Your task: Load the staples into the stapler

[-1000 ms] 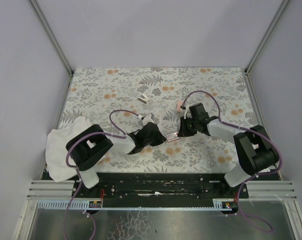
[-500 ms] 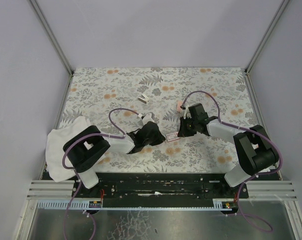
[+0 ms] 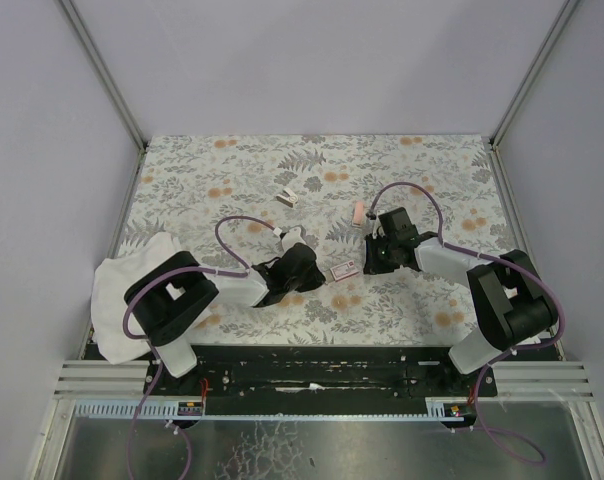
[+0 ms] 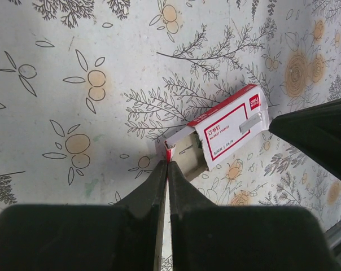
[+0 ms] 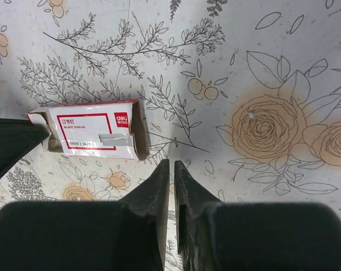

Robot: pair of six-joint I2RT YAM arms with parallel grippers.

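Low, both arms flanking staples box.

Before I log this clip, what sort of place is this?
Probably a lab robot cell: plain grey walls on aluminium posts, a floral-covered table, and a left arm and right arm bolted at its near edge, with a staple box between them.

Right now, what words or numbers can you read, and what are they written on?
"deli": white letters on the red corner of the staple box.
"订书钉": red characters at the top of the box's pale label.
The smaller print lower on that label is too small and blurred to read for sure.
No other writing can be read in any view.
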